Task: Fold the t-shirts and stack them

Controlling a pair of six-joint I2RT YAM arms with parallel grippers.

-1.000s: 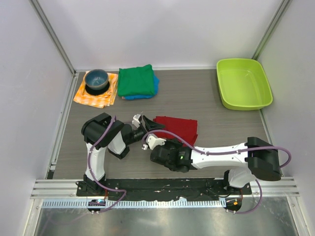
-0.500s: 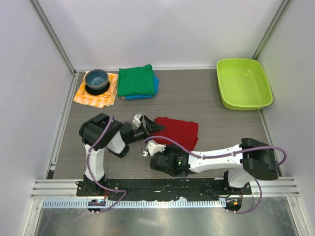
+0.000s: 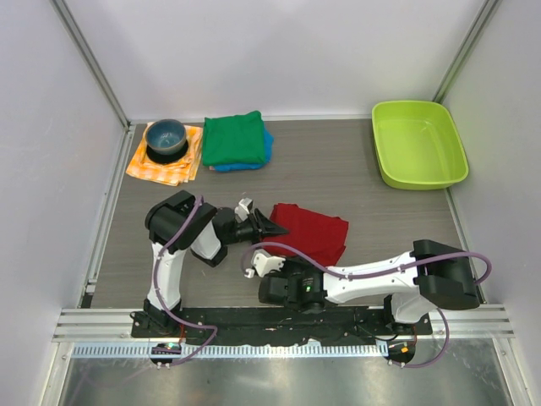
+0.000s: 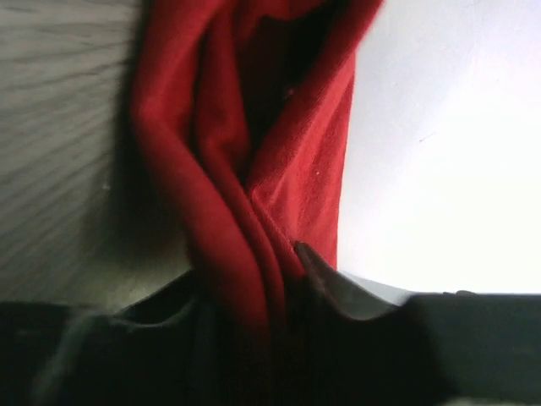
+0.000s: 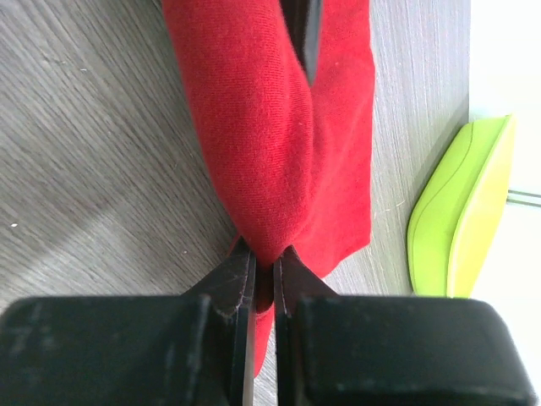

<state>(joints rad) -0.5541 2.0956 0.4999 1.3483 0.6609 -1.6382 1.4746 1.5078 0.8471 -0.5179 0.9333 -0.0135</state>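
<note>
Plainly, both claws grip the dark red t-shirt (image 3: 311,233), which lies near the table's middle. The left gripper (image 4: 252,283) is clamped on its left edge and the right gripper (image 5: 264,269) pinches its near hem (probably so the bundle lifts without unfolding). The green t-shirt (image 3: 232,138) lies folded on the blue t-shirt (image 3: 267,150) at far left, likely the stack it joins.

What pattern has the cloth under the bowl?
The cloth is orange-and-white checked; best in top view.
</note>
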